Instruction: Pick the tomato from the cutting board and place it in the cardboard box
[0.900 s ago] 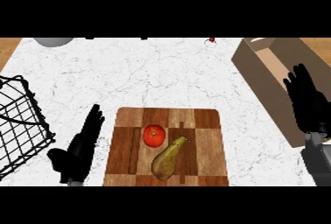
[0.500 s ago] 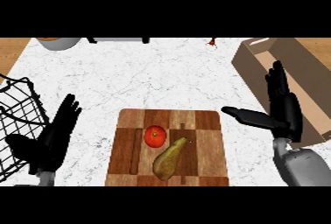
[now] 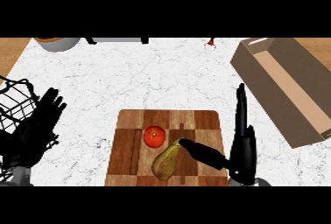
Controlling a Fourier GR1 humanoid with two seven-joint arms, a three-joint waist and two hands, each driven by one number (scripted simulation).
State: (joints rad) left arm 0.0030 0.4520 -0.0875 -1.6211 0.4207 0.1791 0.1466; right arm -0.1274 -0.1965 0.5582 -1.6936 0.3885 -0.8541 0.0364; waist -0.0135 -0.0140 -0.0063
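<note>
Right now you have bare white counter (image 3: 142,74) across the far middle, between the cutting board (image 3: 123,166) near you and the items along the far edge, where a grey bowl (image 3: 59,43) sits at the far left. On the right, the cardboard box (image 3: 291,87) lies at a slant with its open side up, its near-left wall just beside your right hand (image 3: 241,148). On the left, a black wire basket (image 3: 16,103) crowds the edge, and your left hand (image 3: 35,129) shows in front of it, fingers straight and spread, off the board's left side. Your right hand stands on edge over the board's right border, fingers straight and pointing far, thumb stretched left with its tip at the top of a yellow-green pear-shaped fruit (image 3: 165,161). Nothing is gripped by either hand. The tomato (image 3: 154,136) lies on the board near its middle, just far-left of that thumb tip and touching or nearly touching the fruit's top.
</note>
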